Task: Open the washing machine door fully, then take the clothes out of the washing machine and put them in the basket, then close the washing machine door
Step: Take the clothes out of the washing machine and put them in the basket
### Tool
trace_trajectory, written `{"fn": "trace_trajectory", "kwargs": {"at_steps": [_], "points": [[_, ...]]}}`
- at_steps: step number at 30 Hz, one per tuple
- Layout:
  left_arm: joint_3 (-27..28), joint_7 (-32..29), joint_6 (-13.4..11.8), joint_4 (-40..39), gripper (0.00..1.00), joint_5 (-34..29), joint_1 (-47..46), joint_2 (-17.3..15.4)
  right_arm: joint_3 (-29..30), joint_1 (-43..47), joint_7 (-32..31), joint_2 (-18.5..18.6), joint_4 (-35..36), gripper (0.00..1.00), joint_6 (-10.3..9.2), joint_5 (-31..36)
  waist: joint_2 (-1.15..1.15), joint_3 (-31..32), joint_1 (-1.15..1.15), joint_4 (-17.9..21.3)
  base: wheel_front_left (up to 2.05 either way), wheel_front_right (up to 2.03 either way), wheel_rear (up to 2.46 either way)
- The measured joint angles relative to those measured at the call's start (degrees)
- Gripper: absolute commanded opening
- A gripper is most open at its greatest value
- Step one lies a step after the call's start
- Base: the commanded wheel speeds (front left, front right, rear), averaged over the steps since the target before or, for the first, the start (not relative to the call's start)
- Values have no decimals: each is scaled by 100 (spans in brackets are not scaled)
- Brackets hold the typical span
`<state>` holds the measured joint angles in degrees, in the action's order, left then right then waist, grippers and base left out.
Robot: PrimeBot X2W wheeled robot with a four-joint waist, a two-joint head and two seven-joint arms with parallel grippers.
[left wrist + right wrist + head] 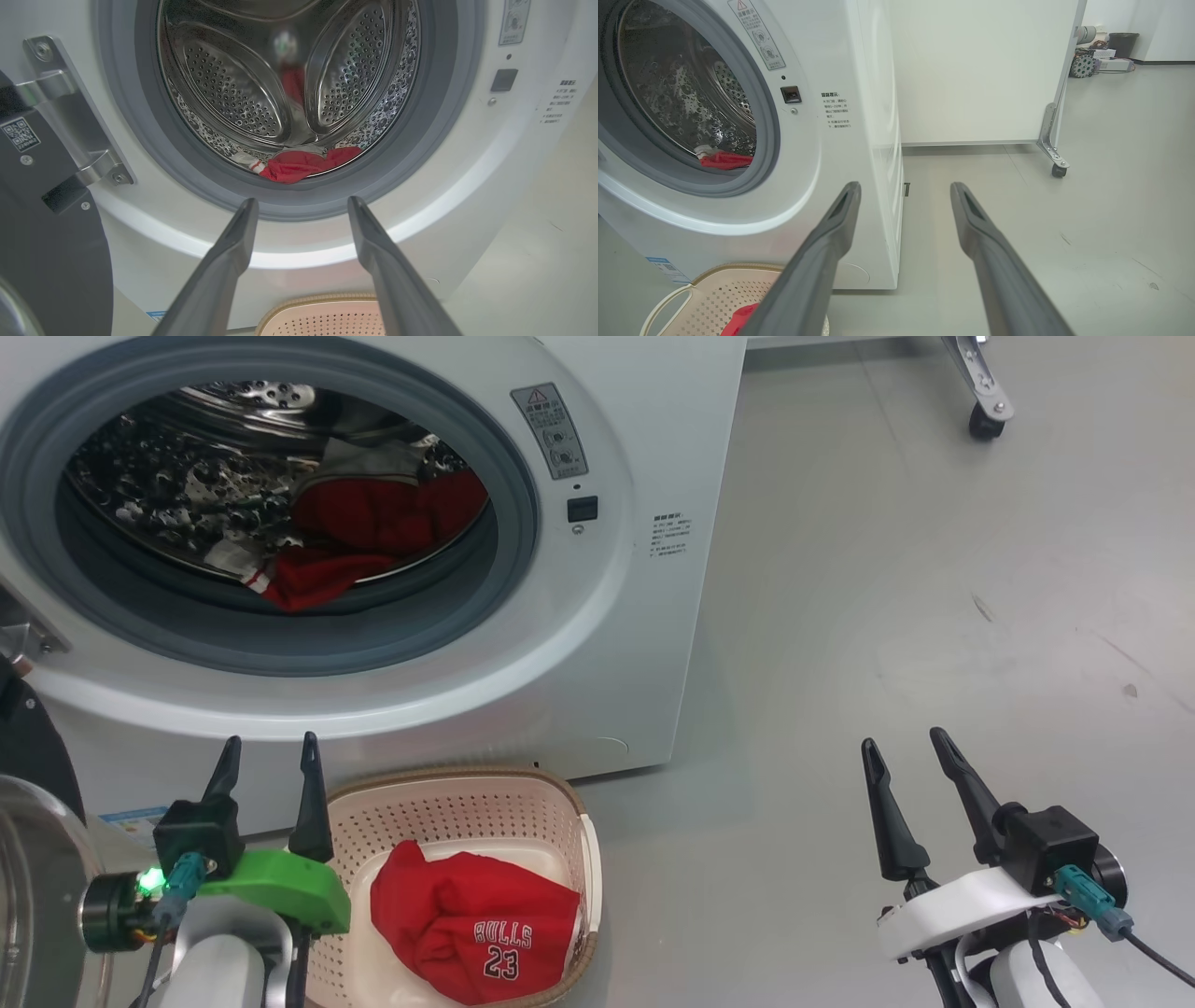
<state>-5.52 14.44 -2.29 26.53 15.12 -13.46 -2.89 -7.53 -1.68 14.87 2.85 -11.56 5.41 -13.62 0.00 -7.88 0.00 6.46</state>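
Head view: the washer [607, 616] stands with its door [33, 765] swung open at far left. Red and white clothes [373, 523] lie in the drum [168, 485]. A red jersey [476, 919] lies in the basket [448, 803] in front of the washer. The left tool [270, 740], wide and empty, is just beside the basket. The right tool [904, 738], also wide and empty, is over bare floor [934, 569].

Left wrist view: the fingers frame the drum's lower lip, where the clothes lie.

Right wrist view: the fingers straddle the washer's front corner.

Wheeled white partition [985, 70] on grey floor [1111, 210]
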Motion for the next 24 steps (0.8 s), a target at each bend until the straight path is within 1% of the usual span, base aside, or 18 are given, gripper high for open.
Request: {"fn": "trace_trajectory", "kwargs": {"at_steps": [2,10,14,24], "points": [[9,0,-44,-147,100,-29,159,0,0,38,0,4,-1,100,0,9,0,106,0,-38,0,0,0],[23,-1,-53,-659,100,-80,754,-1,36,287,0,56,21,100,-15,31,0,444,0,-167,0,0,0],[26,0,-96,-877,100,-118,972,-2,92,377,0,76,33,100,-53,58,0,549,0,-221,0,0,0],[14,0,-112,-1283,100,-181,1463,-3,70,493,0,74,87,100,-60,67,0,710,0,-338,0,0,0]]}}
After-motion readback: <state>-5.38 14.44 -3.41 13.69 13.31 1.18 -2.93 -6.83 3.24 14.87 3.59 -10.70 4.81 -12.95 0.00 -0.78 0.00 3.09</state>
